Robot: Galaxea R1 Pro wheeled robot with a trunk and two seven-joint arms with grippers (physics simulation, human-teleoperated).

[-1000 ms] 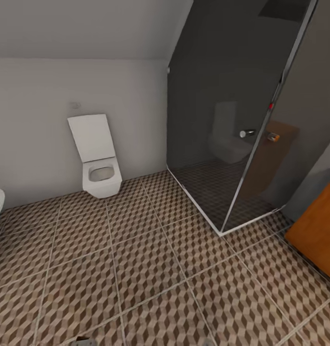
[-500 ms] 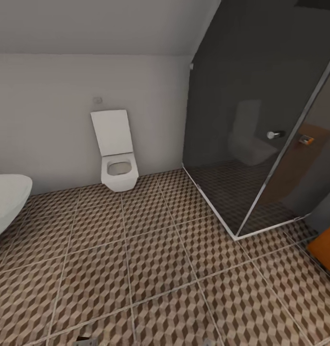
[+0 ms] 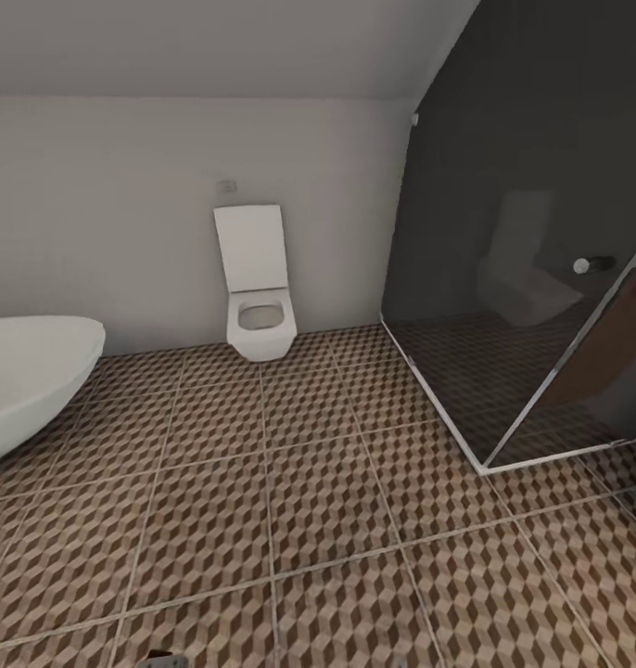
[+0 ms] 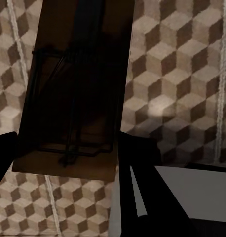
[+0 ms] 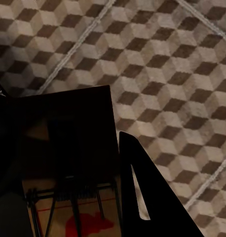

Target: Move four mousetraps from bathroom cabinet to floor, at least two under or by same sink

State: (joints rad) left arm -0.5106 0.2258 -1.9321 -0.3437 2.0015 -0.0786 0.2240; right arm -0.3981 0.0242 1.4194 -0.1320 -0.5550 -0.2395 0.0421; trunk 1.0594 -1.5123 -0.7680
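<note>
Left hand (image 4: 68, 163) grasps a mousetrap (image 4: 76, 84); right hand (image 5: 68, 173) grasps another mousetrap (image 5: 73, 163). Cube-patterned bathroom floor (image 3: 309, 520) below; toilet (image 3: 258, 288) at upper centre.

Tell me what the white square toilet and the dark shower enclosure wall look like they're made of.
White square toilet: probably glazed ceramic, going by its smooth, uniform white surface. Dark shower enclosure wall: tinted glass in a pale metal-looking frame; it reflects the toilet faintly and the patterned floor tiles show through.

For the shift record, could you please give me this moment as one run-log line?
phase: carrying | left tool: shut on mousetrap | right tool: shut on second mousetrap | ahead: toilet, bathroom sink, glass shower, bathroom floor
</note>
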